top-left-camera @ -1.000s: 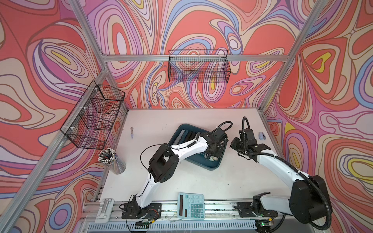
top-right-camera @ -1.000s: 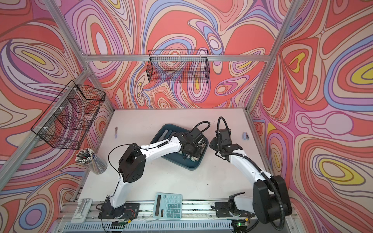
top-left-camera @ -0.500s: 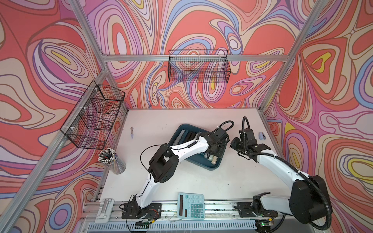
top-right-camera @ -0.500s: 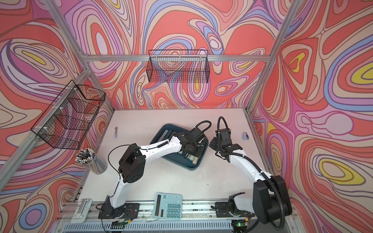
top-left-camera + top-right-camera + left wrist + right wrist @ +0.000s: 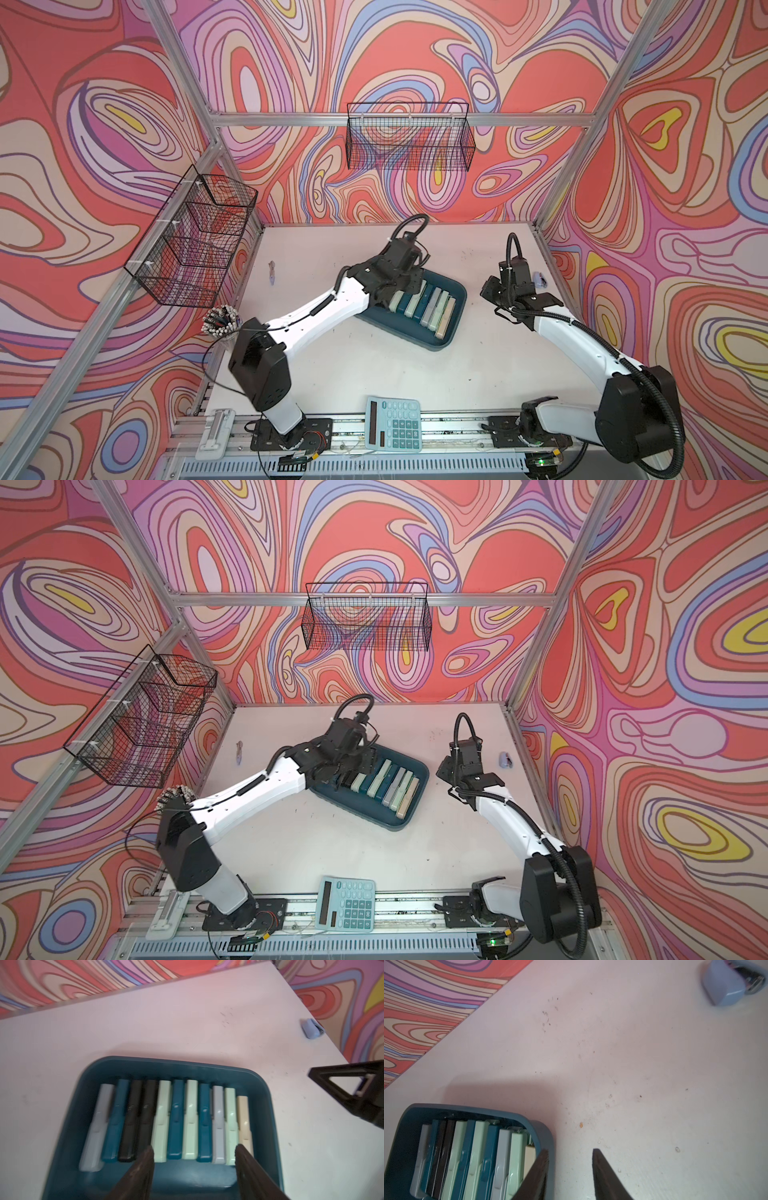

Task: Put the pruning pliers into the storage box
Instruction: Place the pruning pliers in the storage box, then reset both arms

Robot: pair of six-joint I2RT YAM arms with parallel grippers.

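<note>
The storage box (image 5: 434,345) is a dark teal tray in the middle of the table, seen in both top views with its rim (image 5: 420,767) flared. Several pruning pliers (image 5: 191,1120) lie in it side by side in grey, teal, black, pale green and beige. They also show as a row of pliers (image 5: 432,309) from above. My left gripper (image 5: 195,1147) hangs open over the near ends of the row, holding nothing. My right gripper (image 5: 570,1150) is open over bare table just beside the box rim (image 5: 548,1136), empty.
A small lilac object (image 5: 540,279) lies near the right wall. A teal calculator (image 5: 392,424) sits at the front edge, a cup of pens (image 5: 220,324) at the left. Wire baskets (image 5: 409,141) hang on the back and left walls. A small pale thing (image 5: 272,272) lies at the left.
The left gripper has opened and drawn back from the right part of the box toward its far left end, uncovering the row of pliers. The right jaws stand slightly wider.
</note>
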